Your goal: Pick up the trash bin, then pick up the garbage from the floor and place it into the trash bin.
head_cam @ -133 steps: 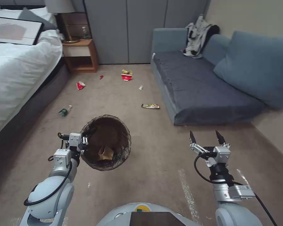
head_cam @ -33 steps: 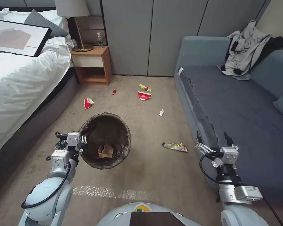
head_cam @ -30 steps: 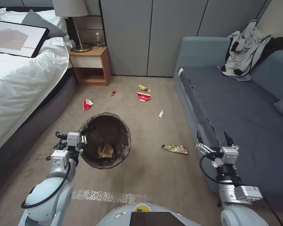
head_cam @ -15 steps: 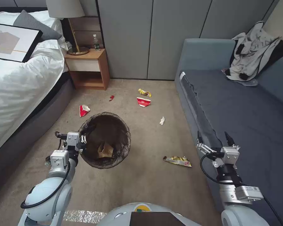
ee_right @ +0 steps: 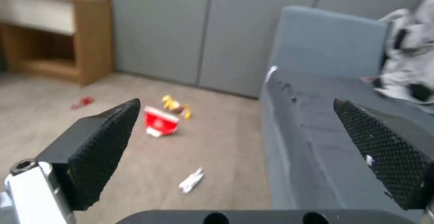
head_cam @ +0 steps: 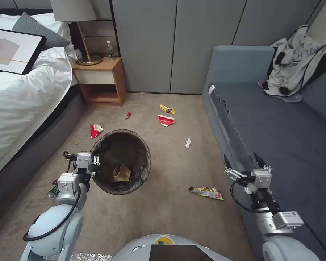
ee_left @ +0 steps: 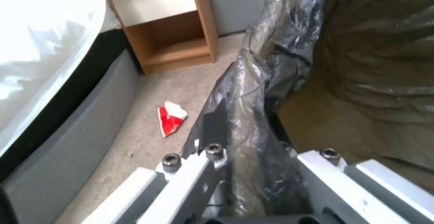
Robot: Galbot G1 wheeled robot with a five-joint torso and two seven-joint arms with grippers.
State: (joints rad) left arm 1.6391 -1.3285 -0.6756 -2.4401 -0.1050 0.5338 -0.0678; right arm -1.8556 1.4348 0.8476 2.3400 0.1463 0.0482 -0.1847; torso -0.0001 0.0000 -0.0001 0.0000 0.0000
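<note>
Rolling forward over the carpet, the robot has brought the snack wrapper nearer, now just beside its right gripper, which hangs wide open and empty above the sofa edge. The left gripper stays clamped on the trash bin rim, a crumpled paper bag already inside; the wrapper looks the likely next pickup.

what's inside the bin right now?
The bin, held at its rim by the left gripper, holds one crumpled tan paper bag on the dark liner. Anything beneath that bag is hidden.
</note>
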